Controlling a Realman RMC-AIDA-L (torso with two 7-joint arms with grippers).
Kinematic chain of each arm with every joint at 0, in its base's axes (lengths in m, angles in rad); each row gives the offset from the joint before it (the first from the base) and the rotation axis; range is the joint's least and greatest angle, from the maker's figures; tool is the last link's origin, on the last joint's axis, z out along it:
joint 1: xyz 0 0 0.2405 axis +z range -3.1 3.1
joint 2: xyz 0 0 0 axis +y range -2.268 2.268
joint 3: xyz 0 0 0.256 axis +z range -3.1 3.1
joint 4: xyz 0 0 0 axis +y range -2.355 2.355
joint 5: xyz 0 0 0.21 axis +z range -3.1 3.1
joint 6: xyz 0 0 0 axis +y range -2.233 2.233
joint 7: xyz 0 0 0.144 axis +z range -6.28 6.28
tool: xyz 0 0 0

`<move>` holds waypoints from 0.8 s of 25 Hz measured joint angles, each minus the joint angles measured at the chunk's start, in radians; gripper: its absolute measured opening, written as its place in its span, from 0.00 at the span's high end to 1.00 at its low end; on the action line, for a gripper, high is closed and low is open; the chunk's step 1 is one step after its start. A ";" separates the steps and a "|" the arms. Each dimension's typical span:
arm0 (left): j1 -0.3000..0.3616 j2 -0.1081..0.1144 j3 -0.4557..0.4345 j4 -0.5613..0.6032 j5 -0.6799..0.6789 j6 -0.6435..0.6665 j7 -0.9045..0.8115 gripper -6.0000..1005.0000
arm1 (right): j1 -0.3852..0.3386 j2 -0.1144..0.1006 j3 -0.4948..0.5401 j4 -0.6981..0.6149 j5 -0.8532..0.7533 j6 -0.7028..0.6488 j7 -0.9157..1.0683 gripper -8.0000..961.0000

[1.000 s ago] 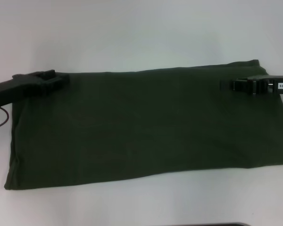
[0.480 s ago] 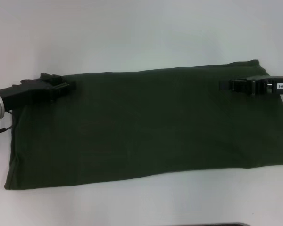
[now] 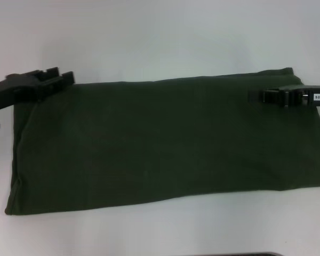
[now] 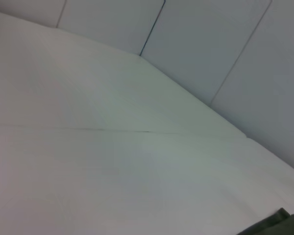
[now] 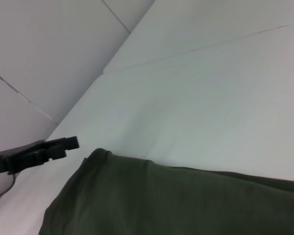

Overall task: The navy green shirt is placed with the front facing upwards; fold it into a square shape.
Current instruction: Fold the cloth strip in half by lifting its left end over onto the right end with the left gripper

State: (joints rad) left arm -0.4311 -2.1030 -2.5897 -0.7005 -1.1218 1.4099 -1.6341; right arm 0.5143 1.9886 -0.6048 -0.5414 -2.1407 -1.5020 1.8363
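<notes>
The navy green shirt [image 3: 165, 141] lies flat on the white table as a long folded rectangle, showing only plain green cloth. My left gripper [image 3: 61, 77] hovers open at the shirt's far left corner, just off the cloth and holding nothing. It also shows in the right wrist view, where the left gripper [image 5: 63, 143] sits beside the shirt [image 5: 186, 200]. My right gripper [image 3: 253, 96] rests over the shirt near its far right corner. A corner of the shirt [image 4: 279, 223] shows in the left wrist view.
The white table [image 3: 160, 37] stretches bare beyond the shirt and in front of it. Pale wall panels [image 4: 210, 44] stand behind the table. A dark edge [image 3: 234, 254] shows at the table's near side.
My left gripper has pulled back off the shirt's far left corner, moving mostly up. The shirt and the right gripper have stayed put.
</notes>
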 joint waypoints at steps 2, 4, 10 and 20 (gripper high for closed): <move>0.012 0.004 -0.001 -0.025 0.005 0.009 -0.038 0.47 | -0.001 -0.001 0.002 0.000 0.000 0.001 0.000 0.95; 0.025 0.007 -0.002 -0.042 0.006 0.020 -0.066 0.47 | -0.001 -0.002 0.004 0.000 0.000 0.001 0.002 0.94; 0.047 0.020 -0.016 -0.064 -0.001 0.079 -0.120 0.46 | -0.001 -0.007 0.008 0.000 -0.001 0.004 0.005 0.92; 0.062 0.042 -0.028 -0.066 0.015 0.089 -0.183 0.41 | 0.006 -0.018 0.046 -0.002 0.008 0.010 -0.032 0.74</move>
State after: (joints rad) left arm -0.3690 -2.0608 -2.6176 -0.7663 -1.1066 1.4988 -1.8168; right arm 0.5205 1.9708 -0.5587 -0.5430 -2.1332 -1.4924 1.8043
